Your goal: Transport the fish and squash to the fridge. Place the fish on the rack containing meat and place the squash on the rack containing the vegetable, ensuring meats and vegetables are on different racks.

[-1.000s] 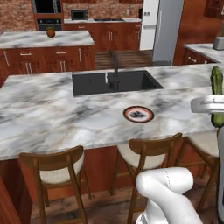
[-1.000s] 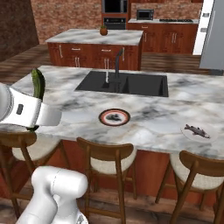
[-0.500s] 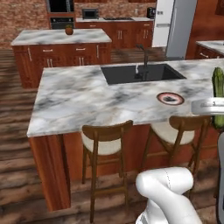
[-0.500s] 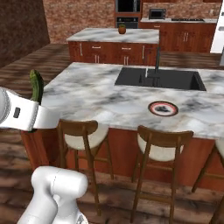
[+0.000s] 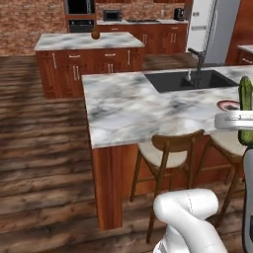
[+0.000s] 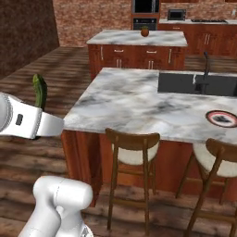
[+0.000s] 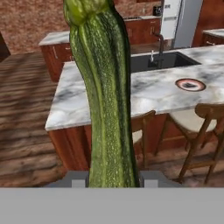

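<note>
My gripper (image 7: pixel 112 178) is shut on the lower end of the squash (image 7: pixel 105 96), a long, bumpy, dark olive-green vegetable that stands upright in it. The squash (image 5: pixel 245 106) rises above my white hand at the right edge of the left base view, and the squash (image 6: pixel 40 90) shows at the left of the right base view. A small dark piece lies on a round plate (image 6: pixel 221 118) on the marble island. The grey-silver fridge (image 5: pixel 205 27) stands far behind the island. Its racks, the meat and the vegetable are out of view.
The marble island (image 5: pixel 128 106) has a black sink (image 5: pixel 190 80) with a tap and wooden stools (image 6: pixel 134 148) along its near side. A second island (image 5: pixel 89 42) stands behind, with dark wooden floor to the left.
The base has driven, so both base views have shifted: the island now lies to the right with its left corner in view. The squash stays upright in the shut gripper.
</note>
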Available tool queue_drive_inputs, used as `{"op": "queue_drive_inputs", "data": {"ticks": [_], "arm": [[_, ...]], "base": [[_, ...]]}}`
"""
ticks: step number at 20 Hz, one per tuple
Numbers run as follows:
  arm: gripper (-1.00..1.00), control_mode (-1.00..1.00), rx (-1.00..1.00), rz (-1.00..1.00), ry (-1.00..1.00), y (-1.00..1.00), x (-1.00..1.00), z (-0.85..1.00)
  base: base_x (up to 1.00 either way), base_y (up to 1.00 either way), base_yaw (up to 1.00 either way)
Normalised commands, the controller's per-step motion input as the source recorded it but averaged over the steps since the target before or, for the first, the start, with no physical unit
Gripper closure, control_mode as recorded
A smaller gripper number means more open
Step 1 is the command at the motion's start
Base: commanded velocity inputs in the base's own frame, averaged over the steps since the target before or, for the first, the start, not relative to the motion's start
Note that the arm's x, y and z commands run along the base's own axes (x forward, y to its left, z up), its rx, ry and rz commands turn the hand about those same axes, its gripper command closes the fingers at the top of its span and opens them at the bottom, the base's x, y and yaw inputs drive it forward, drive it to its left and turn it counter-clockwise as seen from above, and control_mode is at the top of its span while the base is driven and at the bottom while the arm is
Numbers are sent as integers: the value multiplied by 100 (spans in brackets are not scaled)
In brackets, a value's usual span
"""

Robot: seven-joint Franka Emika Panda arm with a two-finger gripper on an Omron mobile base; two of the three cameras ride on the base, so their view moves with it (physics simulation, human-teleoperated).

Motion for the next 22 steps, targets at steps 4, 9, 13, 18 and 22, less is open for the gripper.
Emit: {"op": "queue_drive_inputs", "data": {"ticks": [4, 9, 13, 18, 22], "arm": [[100, 100, 0, 0, 0, 0, 0, 0], [100, 100, 0, 0, 0, 0, 0, 0], [100, 100, 0, 0, 0, 0, 0, 0], [100, 100, 0, 0, 0, 0, 0, 0], [100, 100, 0, 0, 0, 0, 0, 0]], "base": [[-3, 100, -5], [-2, 100, -3], [0, 100, -2], [38, 100, -8], [96, 100, -17]]}}
